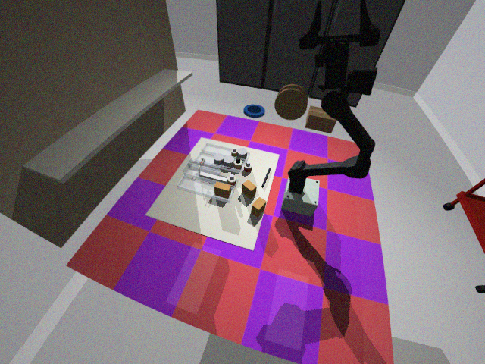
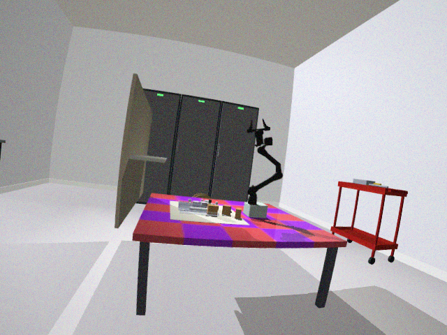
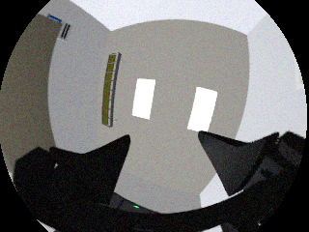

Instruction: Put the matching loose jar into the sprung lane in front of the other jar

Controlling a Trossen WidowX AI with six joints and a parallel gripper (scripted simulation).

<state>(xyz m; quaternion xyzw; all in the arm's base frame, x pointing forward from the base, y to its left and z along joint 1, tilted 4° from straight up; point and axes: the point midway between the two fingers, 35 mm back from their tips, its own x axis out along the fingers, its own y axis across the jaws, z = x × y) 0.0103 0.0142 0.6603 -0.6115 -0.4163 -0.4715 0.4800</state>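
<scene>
My gripper (image 1: 340, 3) (image 2: 257, 121) (image 3: 164, 137) is wide open and empty, raised high above the table and pointing up. Clear-walled lanes (image 1: 183, 183) stand on a cream board (image 1: 176, 215) (image 2: 195, 220). Around the lanes are grey-lidded jars (image 1: 218, 158) (image 1: 241, 152) and small dark-capped jars. One dark-capped jar (image 1: 232, 180) is at the right end of the near lane, beside a long pale bar. Another, with a dark red body (image 1: 247, 168), stands just right of the lanes. Which jar is in the sprung lane, and the pusher plate, are too small to tell.
Orange-brown boxes (image 1: 222, 189) (image 1: 248, 189) (image 1: 258, 206) stand at the lanes' near right side. A black pen-like stick (image 1: 266, 177) lies near the arm base (image 1: 301, 202). A tall panel with a shelf (image 1: 117, 117) rises left of the table. A blue ring dish (image 1: 254, 111) and round boards (image 1: 290, 102) are behind.
</scene>
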